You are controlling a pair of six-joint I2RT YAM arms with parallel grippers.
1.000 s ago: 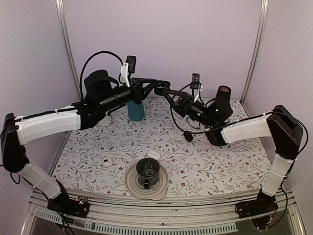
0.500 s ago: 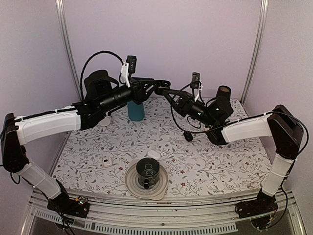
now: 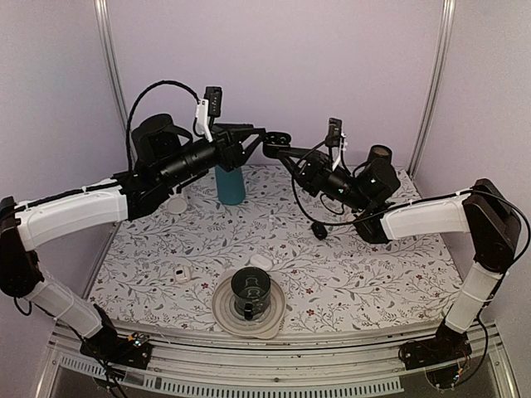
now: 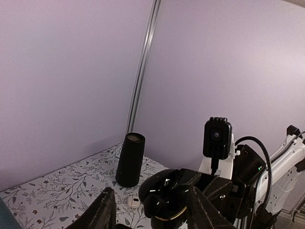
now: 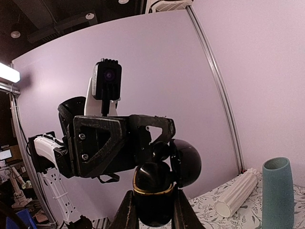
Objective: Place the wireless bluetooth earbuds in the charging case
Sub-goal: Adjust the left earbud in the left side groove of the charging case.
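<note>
**Both arms raised over the bench [image 3: 373, 265], claws meeting in mid-air.** From my remote station I read the views as follows.

(a) Right wrist view: the right claw [image 5: 152, 212] is clamped on the charging case [image 5: 151, 191], a glossy black pod with a gold rim, gripped from either side near its base. Its lid [image 5: 187, 163] is swung open to the right.

(b) A small rounded glossy black piece, which I take to be one of the wireless bluetooth earbuds [image 5: 161, 150], sits just above the case's mouth, beside the lid and close to the tips of the opposing claw. It is too dark for me to tell whether it is seated in the case or only touching it.

(c) Left wrist view: the left claw [image 4: 149, 191] faces the case with its fingers [image 4: 106, 210] spread apart. The case lies between them, and a strip of bench shows between the left finger and the case.

(d) Top view: the case is held well above the far half of the bench, near a teal vase [image 3: 230, 184]. A black cylinder [image 4: 129, 160] stands at the far right. A white ribbed cylinder [image 5: 236, 194] lies on its side near the vase.

(e) A black pod [image 3: 319, 230] rests mid-bench. Nearer the arm bases, a dark cup [image 3: 250, 288] stands on a pale round plate [image 3: 224, 311]. Two small white pieces [image 3: 181, 274] lie nearby, one to the plate's left and one just beyond it.
</note>
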